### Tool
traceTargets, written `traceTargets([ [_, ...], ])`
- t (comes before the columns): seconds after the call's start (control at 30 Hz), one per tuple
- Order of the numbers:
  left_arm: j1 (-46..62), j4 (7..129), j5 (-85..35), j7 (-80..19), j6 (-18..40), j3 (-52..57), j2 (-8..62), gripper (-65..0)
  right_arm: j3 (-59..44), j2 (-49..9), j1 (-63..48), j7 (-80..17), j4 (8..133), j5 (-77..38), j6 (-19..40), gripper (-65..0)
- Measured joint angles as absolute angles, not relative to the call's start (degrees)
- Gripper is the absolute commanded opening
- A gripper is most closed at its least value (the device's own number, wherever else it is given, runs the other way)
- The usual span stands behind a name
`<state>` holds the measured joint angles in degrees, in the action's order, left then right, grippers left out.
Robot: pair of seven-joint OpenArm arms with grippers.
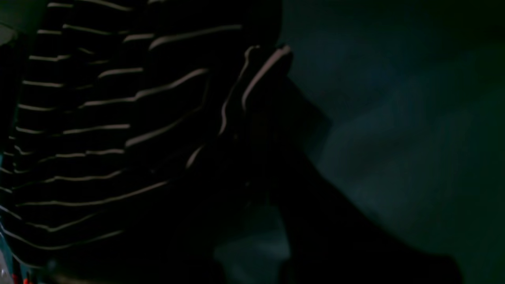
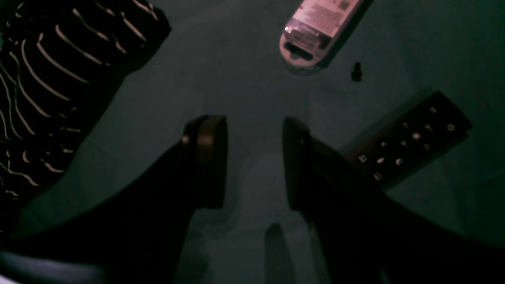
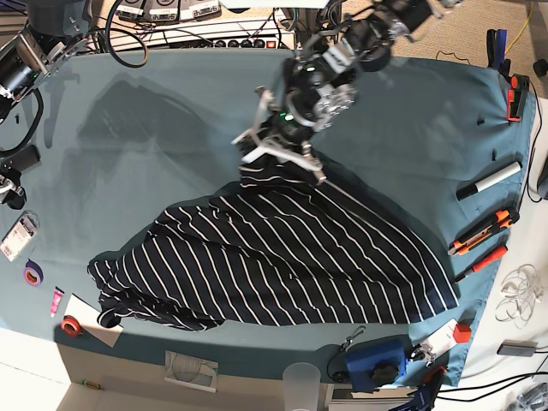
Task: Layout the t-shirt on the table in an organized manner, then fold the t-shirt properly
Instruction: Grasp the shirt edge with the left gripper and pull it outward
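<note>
Base view: we see the t-shirt (image 3: 282, 265) spread crumpled across the near half of the table (image 3: 171, 137).
Left gripper (image 3: 278, 150): clenched on the shirt's far edge, lifting it.
Right gripper (image 2: 254, 161): jaws apart, holding nothing, beside a remote (image 2: 410, 140).

Base view: looking straight down from high overhead, taking in the whole table (image 3: 171, 120) and the t-shirt (image 3: 282, 257).
Left wrist view: riding on the left gripper (image 3: 278, 158), facing down, pressing very near the striped cloth (image 1: 98, 130).
Right wrist view: sitting behind the right gripper (image 2: 254, 161), facing down at bare table close by.
Shared: all three are showing t-shirt and table.
</note>
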<state>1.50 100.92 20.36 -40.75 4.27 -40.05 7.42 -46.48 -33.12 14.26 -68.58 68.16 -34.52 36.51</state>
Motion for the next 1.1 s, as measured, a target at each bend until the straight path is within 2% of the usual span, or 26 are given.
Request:
traceTargets([
  [0.07, 1.56, 103.46, 21.54, -44.12, 4.16, -40.07, 6.83, -65.0, -46.44, -33.12, 14.24, -68.55, 68.16, -34.57, 36.51, -41.6],
  [0.17, 1.54, 110.32, 22.59, -50.37, 0.49, -40.05, 7.16, -65.0, -46.39, -33.12, 14.11, -68.38, 68.16, -34.59, 36.53, -41.6],
  [0.3, 3.36, 120.73, 26.00, -51.24, -1.10, -37.98, 8.03, -65.0, -46.33, -33.04, 14.09, -68.60, 68.16, -34.44, 37.50, -41.6],
  [0.5, 11.42, 133.47, 26.85, -50.96, -0.97, -23.75, 11.20, -65.0, -46.15, -33.04, 12.64, -69.43, 68.16, -39.79, 39.86, -41.6],
  [0.6, 14.66, 134.15, 22.65, -49.06, -1.04, -14.70, 13.23, -65.0, -46.15, -32.99, 11.20, -71.85, 68.16, -43.53, 39.90, -41.6],
  [0.73, 18.39, 133.88, 15.97, -48.95, 4.54, -5.34, 15.20, -65.0, -46.06, -31.14, 9.30, -73.47, 68.18, -47.72, 39.90, -41.6],
  [0.9, 21.43, 133.88, 10.07, -48.77, 4.36, 5.93, 15.66, -65.0, -45.91, -28.53, 8.25, -75.44, 68.16, -50.59, 39.90, -41.6],
  [1.0, 22.04, 133.88, 3.20, -47.44, 6.48, 10.00, 15.73, -65.0, -44.60, -26.79, 8.21, -76.05, 68.16, -52.84, 39.92, -41.6],
  [1.1, 22.17, 133.93, -1.48, -47.48, 9.30, 10.37, 15.73, -65.0, -38.48, -26.52, 8.16, -73.67, 68.16, -52.40, 39.86, -41.6],
])
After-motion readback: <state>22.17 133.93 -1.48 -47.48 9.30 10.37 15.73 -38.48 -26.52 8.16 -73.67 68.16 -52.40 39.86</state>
